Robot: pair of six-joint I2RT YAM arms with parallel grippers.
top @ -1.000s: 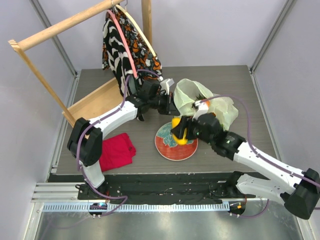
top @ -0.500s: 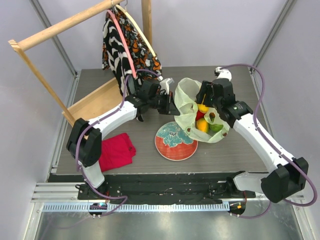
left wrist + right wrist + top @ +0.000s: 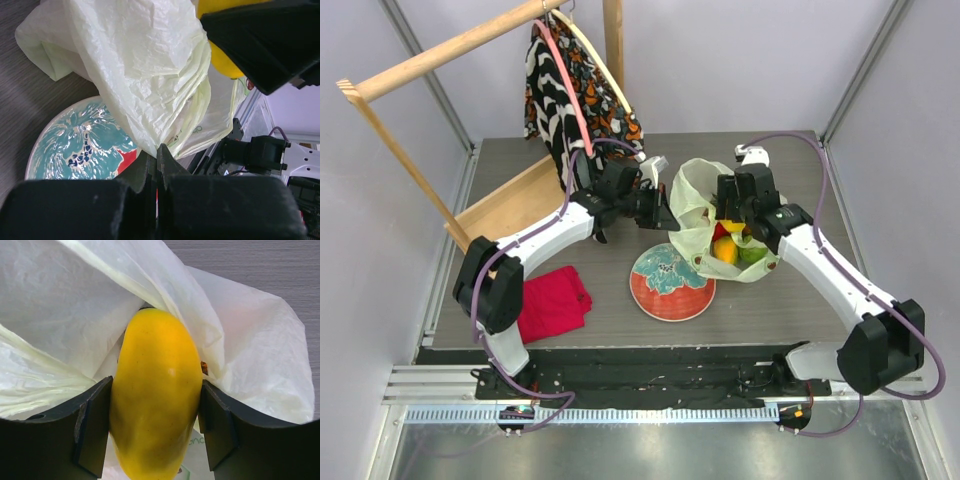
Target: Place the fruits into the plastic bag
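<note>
Since half a second ago the right arm has drawn in a little toward the bench's middle, its wrist now lower over the bag's mouth; a second ago it was still over the plate.

Its long white forearm reaches from the near right corner, elbow raised, and the wrist bends down so that the right claw points into the plastic bag. The wrist view shows the claw clamped on a yellow mango, one black finger pressed flat against each side, the fruit held end-on with pale film folded around it.

The bag lies right of the bench's centre, toward the far edge, with its mouth open upward. Through its mouth show an orange-yellow fruit, a green one and a red one, possibly the pepper. Whether the held mango touches them cannot be told.

The left arm stretches from the near left corner across the middle, forearm low and nearly level, and the left claw meets the bag's left rim. Its fingers stand together with a fold of the bag pinched between them, lifted off the surface.

A red plate with a teal pattern sits just beside the bag on its near side. A red folded cloth lies by the near left corner, and a black-and-white patterned garment hangs from a wooden rack at the far left corner.
</note>
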